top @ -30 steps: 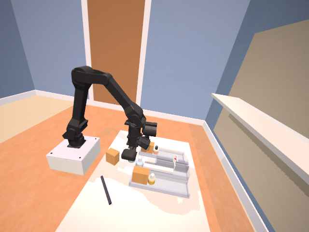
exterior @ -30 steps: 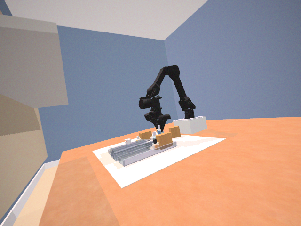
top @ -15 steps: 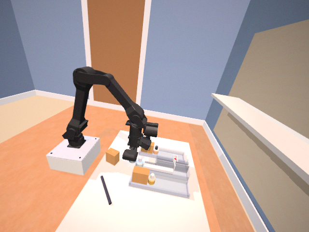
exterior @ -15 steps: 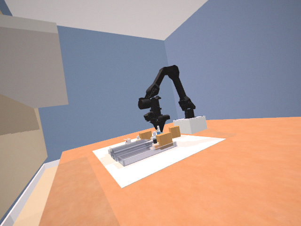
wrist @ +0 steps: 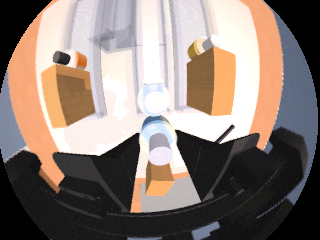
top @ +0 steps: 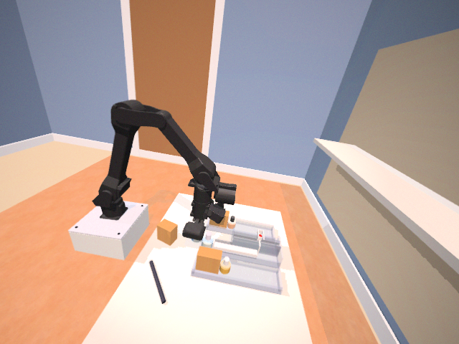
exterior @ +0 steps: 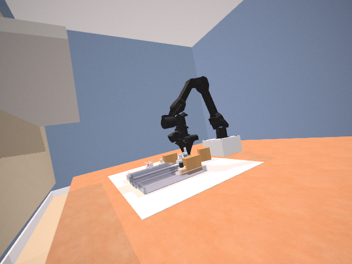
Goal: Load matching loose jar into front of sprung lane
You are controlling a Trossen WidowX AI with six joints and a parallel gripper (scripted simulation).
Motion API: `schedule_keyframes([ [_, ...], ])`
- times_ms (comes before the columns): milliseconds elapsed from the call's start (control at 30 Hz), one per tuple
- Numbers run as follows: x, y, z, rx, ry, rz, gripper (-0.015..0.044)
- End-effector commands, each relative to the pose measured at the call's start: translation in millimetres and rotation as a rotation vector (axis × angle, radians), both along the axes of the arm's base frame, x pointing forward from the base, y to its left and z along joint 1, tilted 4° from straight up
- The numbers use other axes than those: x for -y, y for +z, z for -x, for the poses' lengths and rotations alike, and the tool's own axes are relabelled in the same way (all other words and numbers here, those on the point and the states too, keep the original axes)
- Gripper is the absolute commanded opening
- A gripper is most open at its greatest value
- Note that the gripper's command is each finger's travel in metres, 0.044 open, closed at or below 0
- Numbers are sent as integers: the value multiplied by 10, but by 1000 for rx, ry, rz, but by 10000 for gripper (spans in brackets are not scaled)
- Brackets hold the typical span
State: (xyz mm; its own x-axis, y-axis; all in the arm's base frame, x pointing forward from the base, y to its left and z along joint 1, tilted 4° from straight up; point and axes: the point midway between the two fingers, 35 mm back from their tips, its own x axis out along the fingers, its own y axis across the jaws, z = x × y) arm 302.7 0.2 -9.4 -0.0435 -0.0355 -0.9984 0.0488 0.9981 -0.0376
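Observation:
My gripper [top: 196,239] [exterior: 186,153] [wrist: 157,134] is shut on a loose jar with a blue body and pale lilac cap. This held jar [exterior: 185,149] [wrist: 160,150] is just in front of the pusher lane's front end; its height over the front stop is hard to tell. The matching jar [top: 207,242] [exterior: 180,156] [wrist: 153,101] stands at the front of the middle, sprung lane, very near the held jar. Whether they touch is unclear. A long white bar [top: 235,248] [wrist: 150,55] runs back behind the lane jar. The pusher plate and low front stop cannot be made out.
Clear side lanes hold wooden blocks [top: 209,259] [wrist: 56,95] and jars, one with a yellow body [top: 225,265] and one with a black cap [top: 232,218]. Another wooden block [top: 167,232] stands near the base. A dark rod [top: 157,282] lies on the table. A red-marked piece [top: 260,235] rises by the lane.

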Motion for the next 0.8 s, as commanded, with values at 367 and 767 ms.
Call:
schedule_keyframes([
  [367, -1, -3, -134, 18, -2, -4, 0],
  [767, 2, -7, -192, 18, -2, -4, 0],
])
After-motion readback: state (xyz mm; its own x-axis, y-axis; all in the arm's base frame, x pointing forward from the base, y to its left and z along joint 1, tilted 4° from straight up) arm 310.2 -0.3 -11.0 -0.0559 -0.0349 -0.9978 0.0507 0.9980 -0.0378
